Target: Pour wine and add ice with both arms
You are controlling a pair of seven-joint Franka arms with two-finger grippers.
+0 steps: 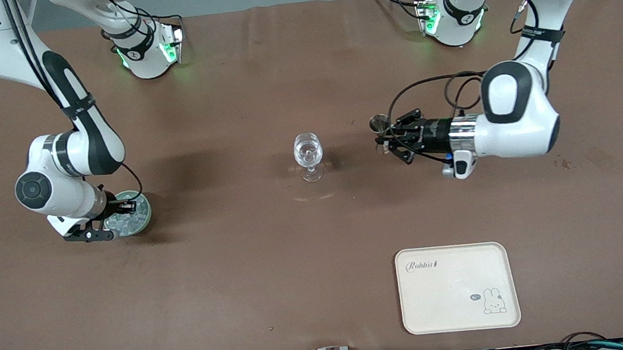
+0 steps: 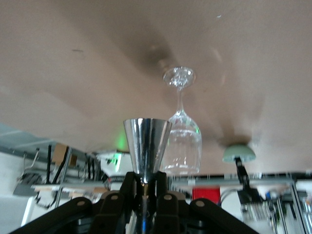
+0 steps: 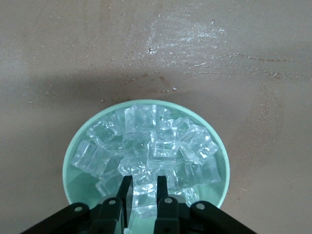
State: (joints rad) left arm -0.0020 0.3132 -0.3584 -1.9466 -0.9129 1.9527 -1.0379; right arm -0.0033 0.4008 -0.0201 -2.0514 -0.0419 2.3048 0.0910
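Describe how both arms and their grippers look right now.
Both are white jointed arms with black joint sections and loose black cables. The left arm has a silver wrist ring; each base glows green. The left gripper and right gripper are black two-finger grippers.

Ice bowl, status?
Right gripper in the green bowl, closing on an ice cube. Left gripper shut on metal jigger beside wine glass. Nothing obstructing.
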